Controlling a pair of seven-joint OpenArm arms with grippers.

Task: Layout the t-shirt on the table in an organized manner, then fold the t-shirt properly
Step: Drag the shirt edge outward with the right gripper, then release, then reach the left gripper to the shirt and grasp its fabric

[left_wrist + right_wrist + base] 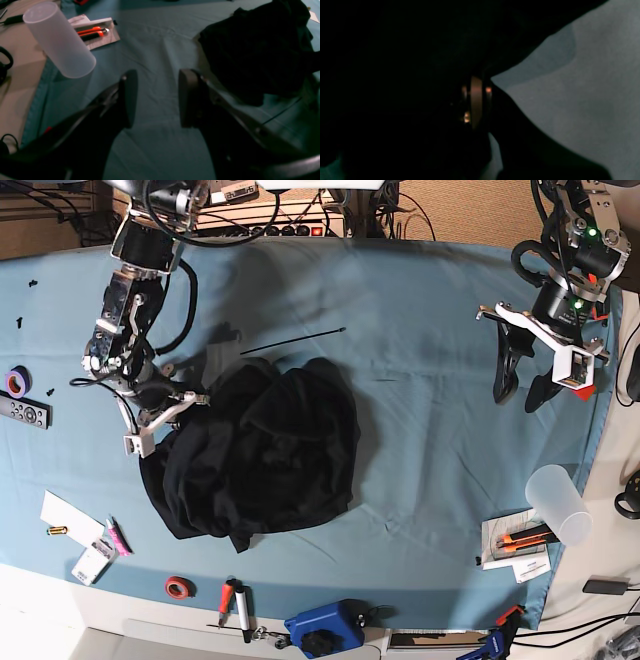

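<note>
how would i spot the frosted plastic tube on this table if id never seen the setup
Start at the blue-covered table and follow the edge nearest the left gripper. Beyond that gripper, at the corner, lies the frosted plastic tube, beside a card of orange-handled tools. It is the only pale, see-through cylinder there.

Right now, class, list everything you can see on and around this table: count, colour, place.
t-shirt: one, black, crumpled, left of centre
table: one, light blue cloth
frosted cup: one, translucent white, right edge
cutters: orange-black, on a card, near the cup
tape roll: one, red, front edge
blue tool: one, front edge
remote: one, black, left edge
right claw: shut on the t-shirt's edge
left claw: open, above bare cloth
</note>
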